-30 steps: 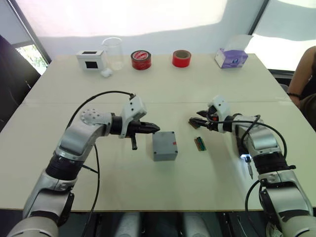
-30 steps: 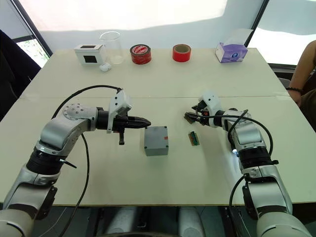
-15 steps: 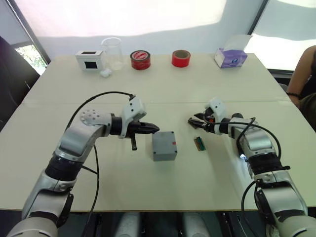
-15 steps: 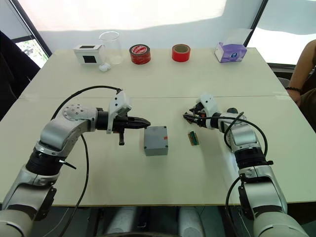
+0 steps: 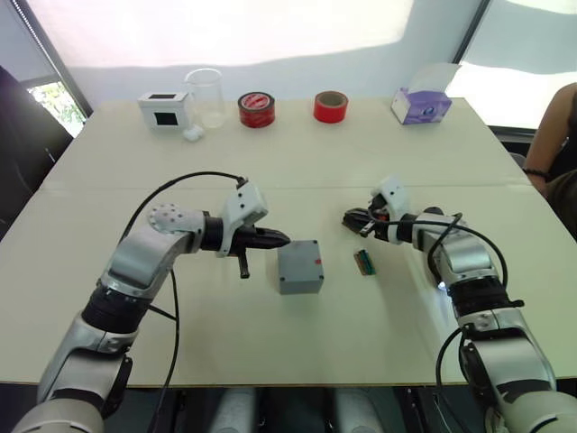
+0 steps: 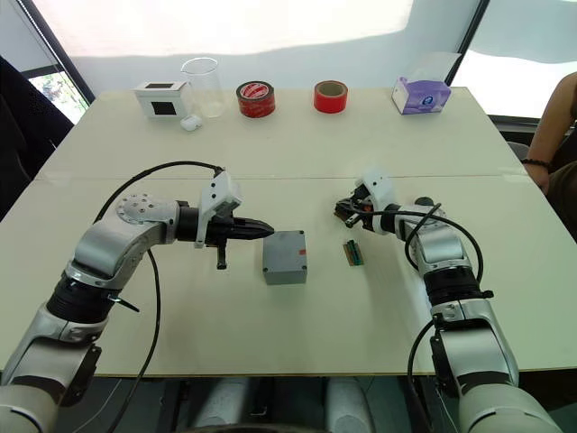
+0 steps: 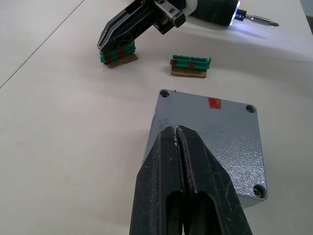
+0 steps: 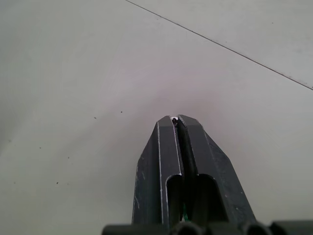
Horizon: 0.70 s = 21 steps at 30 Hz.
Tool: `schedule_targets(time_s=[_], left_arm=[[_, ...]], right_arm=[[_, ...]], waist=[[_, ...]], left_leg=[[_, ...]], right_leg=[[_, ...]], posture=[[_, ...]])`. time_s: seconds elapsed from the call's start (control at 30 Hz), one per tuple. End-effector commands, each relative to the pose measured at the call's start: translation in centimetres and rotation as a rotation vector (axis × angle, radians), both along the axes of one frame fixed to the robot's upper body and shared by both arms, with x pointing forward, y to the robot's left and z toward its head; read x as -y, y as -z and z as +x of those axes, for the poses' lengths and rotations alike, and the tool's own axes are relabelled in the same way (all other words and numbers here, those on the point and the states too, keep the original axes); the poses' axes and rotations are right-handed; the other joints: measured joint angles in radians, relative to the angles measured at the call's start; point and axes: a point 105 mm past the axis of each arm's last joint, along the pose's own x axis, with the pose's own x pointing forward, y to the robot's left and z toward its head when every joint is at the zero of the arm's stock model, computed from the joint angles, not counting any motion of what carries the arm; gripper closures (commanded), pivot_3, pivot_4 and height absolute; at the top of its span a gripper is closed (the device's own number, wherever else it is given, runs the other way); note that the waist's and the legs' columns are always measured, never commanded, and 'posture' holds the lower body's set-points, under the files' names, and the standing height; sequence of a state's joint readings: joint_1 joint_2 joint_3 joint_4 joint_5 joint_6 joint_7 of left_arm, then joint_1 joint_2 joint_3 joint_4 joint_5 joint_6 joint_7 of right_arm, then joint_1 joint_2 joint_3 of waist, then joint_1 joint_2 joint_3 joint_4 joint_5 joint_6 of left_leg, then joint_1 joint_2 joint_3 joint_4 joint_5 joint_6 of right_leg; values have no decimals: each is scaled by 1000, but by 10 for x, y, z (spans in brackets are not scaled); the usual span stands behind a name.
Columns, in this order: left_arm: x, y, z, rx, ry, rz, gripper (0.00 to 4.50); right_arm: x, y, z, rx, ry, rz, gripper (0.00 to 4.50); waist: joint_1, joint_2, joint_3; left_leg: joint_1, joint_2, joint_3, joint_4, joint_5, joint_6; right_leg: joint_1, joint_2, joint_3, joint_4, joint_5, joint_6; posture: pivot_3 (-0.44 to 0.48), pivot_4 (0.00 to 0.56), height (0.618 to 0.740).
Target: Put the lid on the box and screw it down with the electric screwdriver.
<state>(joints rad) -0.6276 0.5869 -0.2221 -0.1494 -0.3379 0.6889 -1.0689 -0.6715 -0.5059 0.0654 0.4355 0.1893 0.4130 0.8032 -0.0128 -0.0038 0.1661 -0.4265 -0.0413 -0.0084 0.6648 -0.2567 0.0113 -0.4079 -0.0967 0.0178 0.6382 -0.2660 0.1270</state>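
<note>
We found the box (image 5: 300, 266) near the middle of the tabletop (image 5: 297, 162), its lid (image 7: 210, 134) already seated on top, red mark at its right-hand edge. Our left end effector (image 5: 278, 239) sat clenched and empty just beside the box on its left, fingers pointing straight at it. Our right end effector (image 5: 353, 219) lay well to the box's right, past a green terminal block (image 5: 364, 262), pinched shut on a second green block (image 7: 117, 54). The electric screwdriver (image 7: 230, 12) lay on the table beneath the right forearm, bit pointing away from the box, so we judged reorienting it toward the corner holes was the deciding move.
</note>
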Motion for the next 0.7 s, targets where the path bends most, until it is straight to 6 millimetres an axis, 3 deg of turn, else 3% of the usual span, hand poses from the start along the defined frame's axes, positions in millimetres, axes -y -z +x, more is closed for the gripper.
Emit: schedule_targets(time_s=[0.03,0.4,0.57,0.7], left_arm=[[-1,-4,-2,31,11,3,4500],[-5,-4,1,24,-4,-2,4500],[-10,-8,2,20,-15,-10,4500],[-28,-5,-4,-11,-20,26,4500]], right_arm=[[2,-18,2,60,-1,13,4479],[3,-55,-12,130,-10,64,4479],[-7,-70,-26,153,-66,79,4479],[-46,-70,-73,142,-268,117,4479]], waist=[[0,0,0],[1,0,0],[1,0,0],[1,0,0]], left_leg=[[0,0,0,0,0,0],[0,0,0,0,-1,1],[0,0,0,0,-1,3],[0,0,-1,0,-2,4]], right_leg=[[0,0,0,0,0,0],[0,0,0,0,0,0],[0,0,0,0,0,0],[0,0,0,0,0,0]], posture=[[0,150,740],[0,150,740],[0,150,740],[0,150,740]])
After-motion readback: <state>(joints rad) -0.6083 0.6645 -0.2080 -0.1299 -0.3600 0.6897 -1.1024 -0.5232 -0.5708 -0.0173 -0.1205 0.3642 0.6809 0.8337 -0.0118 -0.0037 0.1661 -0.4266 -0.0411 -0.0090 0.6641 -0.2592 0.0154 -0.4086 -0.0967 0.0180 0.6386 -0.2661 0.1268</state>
